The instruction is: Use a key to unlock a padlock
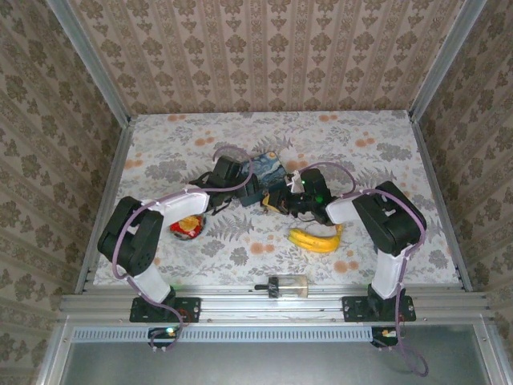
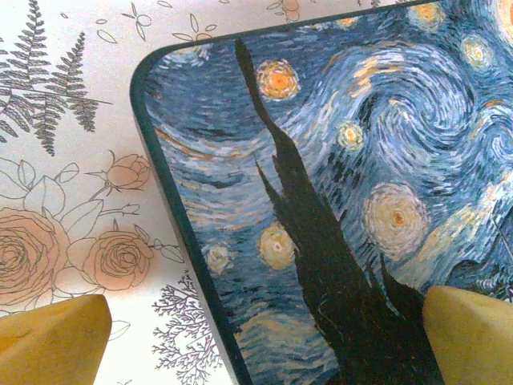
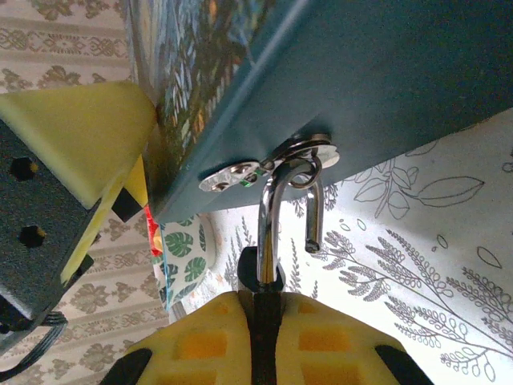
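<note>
At the hasp (image 3: 240, 175): padlock (image 3: 270, 228) is gripped by right hand (image 3: 263, 317) | shackle (image 3: 314, 216) sprung, unlocking judged done | left hand (image 2: 258, 337) spread wide.

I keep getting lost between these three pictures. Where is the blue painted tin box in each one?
Top external: the tin box lies mid-table, up and left of the banana.
Left wrist: its painted lid covers the centre and right, one rounded corner upper left.
Right wrist: its teal side wall runs across the top, the padlock hooked in its hasp.
Shared landmark: the floral table cover, beside the box in all three.
</note>
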You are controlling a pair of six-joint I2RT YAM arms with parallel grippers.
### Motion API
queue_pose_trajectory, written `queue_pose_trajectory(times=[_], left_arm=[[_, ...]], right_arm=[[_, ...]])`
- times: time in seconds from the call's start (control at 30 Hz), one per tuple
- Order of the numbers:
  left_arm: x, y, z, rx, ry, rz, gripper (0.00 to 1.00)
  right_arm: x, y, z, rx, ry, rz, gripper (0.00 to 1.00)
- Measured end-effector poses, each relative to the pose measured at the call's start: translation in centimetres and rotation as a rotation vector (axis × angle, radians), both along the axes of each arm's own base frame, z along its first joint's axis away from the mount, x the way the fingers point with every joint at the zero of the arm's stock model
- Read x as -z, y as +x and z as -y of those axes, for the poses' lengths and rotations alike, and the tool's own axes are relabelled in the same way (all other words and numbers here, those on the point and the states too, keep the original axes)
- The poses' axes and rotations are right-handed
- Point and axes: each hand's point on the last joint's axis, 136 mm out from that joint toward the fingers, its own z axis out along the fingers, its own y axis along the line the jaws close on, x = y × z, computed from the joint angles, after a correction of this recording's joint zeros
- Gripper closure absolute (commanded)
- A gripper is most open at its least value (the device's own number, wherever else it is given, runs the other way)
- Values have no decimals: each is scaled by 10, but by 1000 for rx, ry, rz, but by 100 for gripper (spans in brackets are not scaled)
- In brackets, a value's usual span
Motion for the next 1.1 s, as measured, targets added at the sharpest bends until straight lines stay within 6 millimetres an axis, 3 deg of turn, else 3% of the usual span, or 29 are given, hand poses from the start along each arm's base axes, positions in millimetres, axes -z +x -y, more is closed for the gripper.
queue_pose_trajectory(times=[0.23,0.5,0.67,0.93,1.1], left_arm=[[-2,-1,-2,-14,47,9,2],[-2,-3,-2,-16,64,5,8],[-6,-8,4,6,102,10,7],[-19,-28,17,91,328,67,0],[-19,-24,28,108,383,77,0]], right_arm=[[0,-1,1,12,12,1,100],[8,-4,13,30,-86,-1,100],[11,-8,21,23,-186,0,100],[26,-18,36,20,-304,-39,100],[31,-15,43,36,-364,-38,100]])
